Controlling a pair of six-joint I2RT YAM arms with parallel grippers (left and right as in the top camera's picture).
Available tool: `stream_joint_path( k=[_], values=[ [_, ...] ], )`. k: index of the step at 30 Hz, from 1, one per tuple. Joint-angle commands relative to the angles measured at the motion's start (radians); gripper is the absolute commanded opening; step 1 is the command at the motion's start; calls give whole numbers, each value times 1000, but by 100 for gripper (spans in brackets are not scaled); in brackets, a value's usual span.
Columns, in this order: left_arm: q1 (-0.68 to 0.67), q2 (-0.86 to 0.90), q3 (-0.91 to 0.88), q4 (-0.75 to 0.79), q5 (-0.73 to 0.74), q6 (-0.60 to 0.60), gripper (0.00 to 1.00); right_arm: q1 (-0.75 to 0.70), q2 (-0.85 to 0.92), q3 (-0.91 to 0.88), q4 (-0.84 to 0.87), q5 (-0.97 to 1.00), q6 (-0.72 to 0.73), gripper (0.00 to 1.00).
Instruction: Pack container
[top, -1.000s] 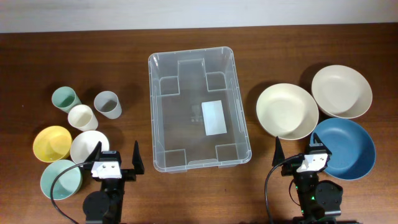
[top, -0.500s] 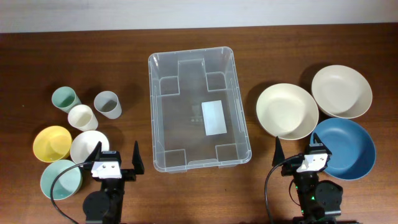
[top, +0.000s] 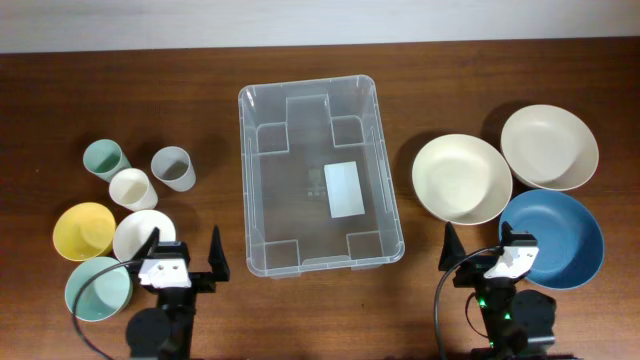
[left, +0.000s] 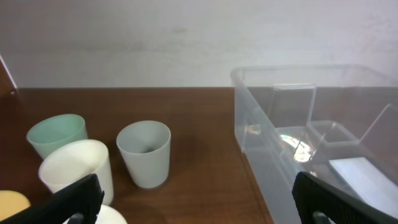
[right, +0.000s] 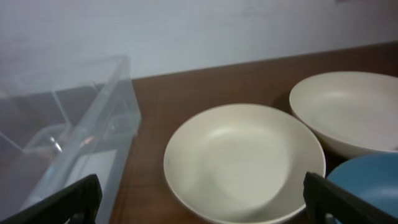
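The clear plastic container, rectangular with rounded corners, sits mid-tabletop, a white label on its base. At its left stand three smooth cups and three small bowls; at its right, three wide bowls. The left end effector and right end effector both gape apart.

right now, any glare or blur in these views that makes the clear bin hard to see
overhead: sharp, evenly lit, the container faint-walled but its white label plain; left wrist: a bright glint inside the container; right wrist: soft overall, the container's wall hazy
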Motion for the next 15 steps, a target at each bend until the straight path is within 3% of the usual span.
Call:
stream_joint_path(
  k=[1,10,15],
  values=[
    [-2,103,186,-71,-14,-14,100,5,79,163,-58,44,42,99],
    [-2,516,573,-267,-23,-14,100,5,572,581,-246,76,39,99],
    [-2,771,831,-507,-17,-6,100,-19,903,893,-471,53,39,99]
  ],
)
